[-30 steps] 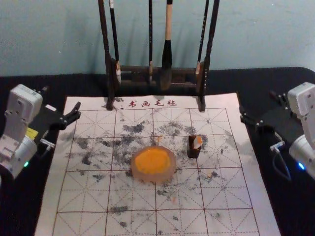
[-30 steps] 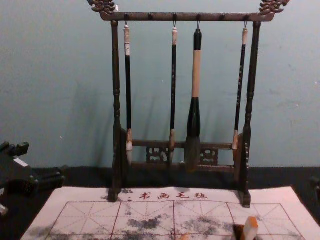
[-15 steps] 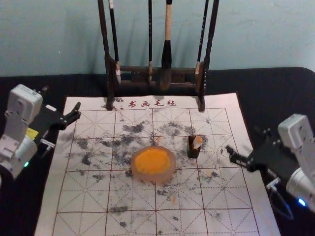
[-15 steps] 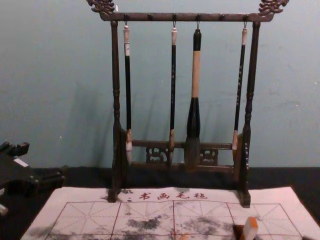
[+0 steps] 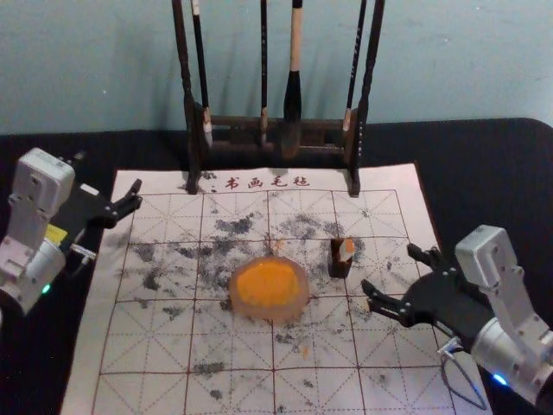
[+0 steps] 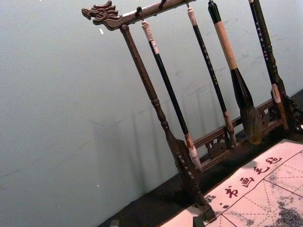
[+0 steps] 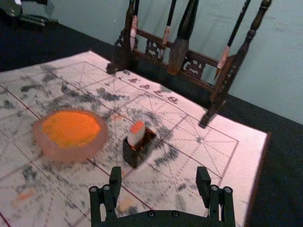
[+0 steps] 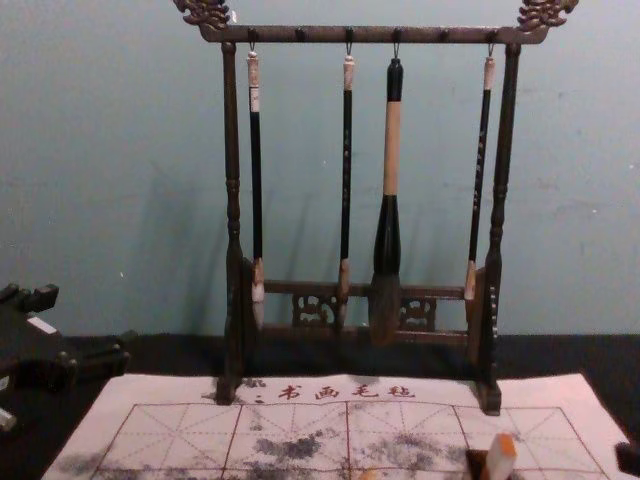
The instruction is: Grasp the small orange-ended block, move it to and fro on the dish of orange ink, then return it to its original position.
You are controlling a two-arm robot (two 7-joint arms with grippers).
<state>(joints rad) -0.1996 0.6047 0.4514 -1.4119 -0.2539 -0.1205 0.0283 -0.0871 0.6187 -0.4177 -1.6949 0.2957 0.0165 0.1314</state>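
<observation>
In the head view my right gripper (image 5: 390,269) stands open over the mat's right part, to the right of the small orange-ended block (image 5: 346,250). That pale block leans upright in a small dark holder (image 5: 338,266). Left of the holder lies the round dish (image 5: 301,304) of orange ink (image 5: 268,284). The right wrist view has the right gripper (image 7: 159,170) with nothing between its fingers, and beyond it the block (image 7: 137,134) in its holder (image 7: 135,154), beside the dish (image 7: 71,153). My left gripper (image 5: 109,171) is parked open at the mat's left edge.
A dark wooden rack (image 5: 233,122) with hanging brushes stands at the mat's back edge, before the wall. The gridded, ink-stained mat (image 5: 233,389) lies on a black cloth (image 5: 484,173). A large brush (image 8: 387,240) hangs right of the rack's middle.
My right gripper has come in from the right edge, leftward and toward the mat's front, nearer the block. The left arm, block and dish have stayed put.
</observation>
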